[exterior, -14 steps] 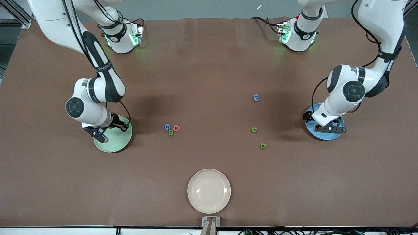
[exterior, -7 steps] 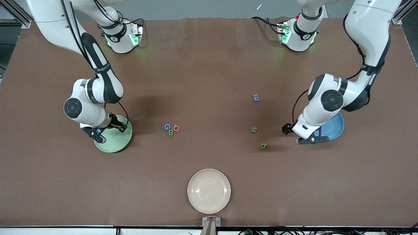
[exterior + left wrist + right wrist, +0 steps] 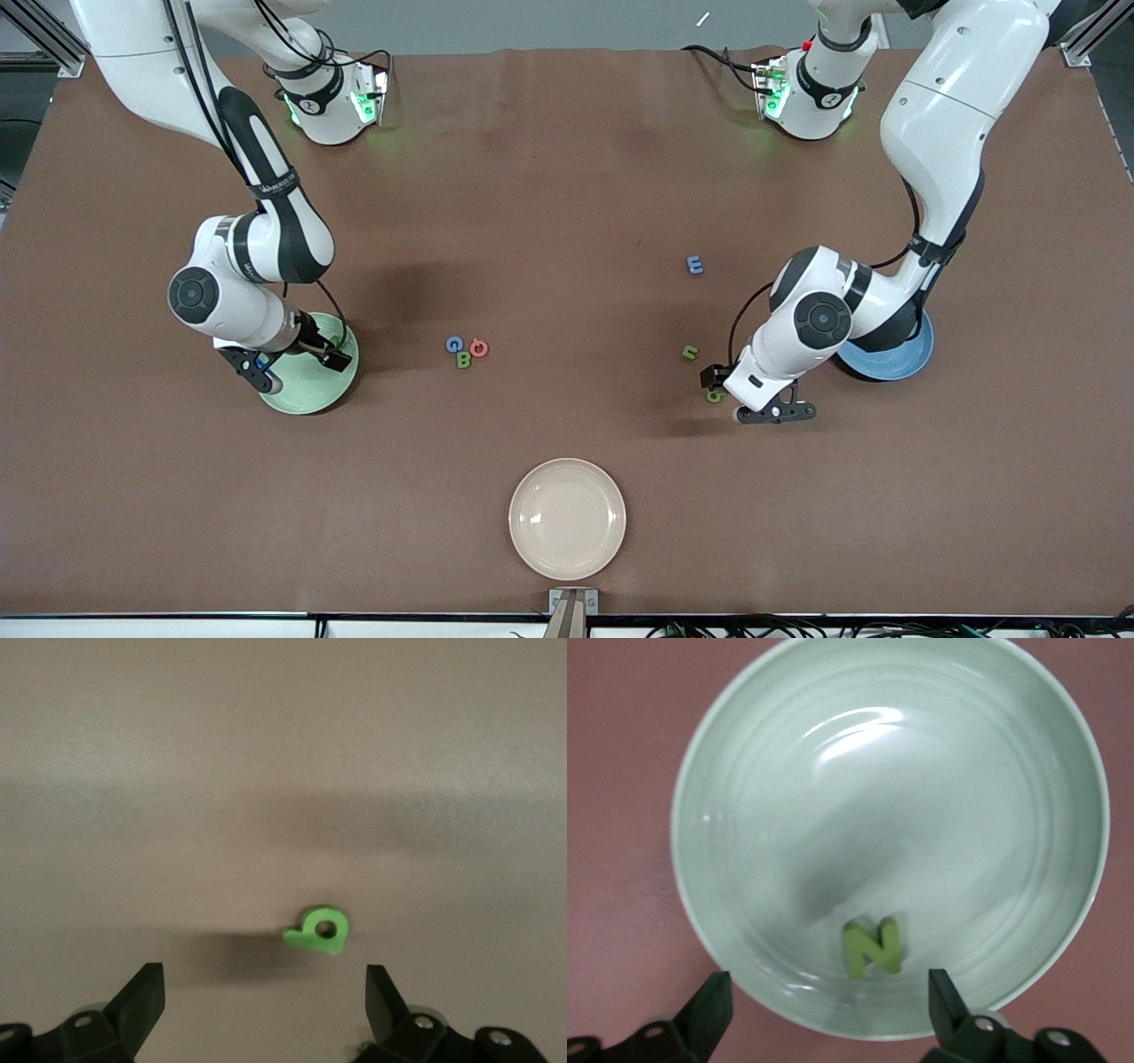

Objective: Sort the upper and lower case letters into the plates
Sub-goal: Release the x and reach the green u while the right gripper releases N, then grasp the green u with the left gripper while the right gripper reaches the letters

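While both arms are down low over the bench (image 3: 567, 177), here's the count going across the front view. Plates: three in all. First comes the pale green plate (image 3: 312, 390) at the right arm's end, with one green letter N (image 3: 873, 946) lying flat in it, close to the rim. The right gripper (image 3: 297, 365) hangs just over that plate, fingers (image 3: 709, 1010) spread apart with nothing between them.

Next, near the middle, is a tight cluster of three letters touching each other: a blue G (image 3: 454, 344), a green B (image 3: 463, 360) and a red one (image 3: 479, 348) I can't read for sure. The cream plate (image 3: 567, 518) sits closest to the front camera with nothing in it.

Then three more loose letters toward the left arm's end: a blue m (image 3: 695, 264), a green u (image 3: 690, 353) and a green b (image 3: 317, 932). The left gripper (image 3: 772, 409) is right over that b, fingers (image 3: 142, 1005) wide apart and not touching it. The sky blue plate (image 3: 895, 359) is partly hidden under the left arm.

So seven letters total, one in a plate, six on the bench.
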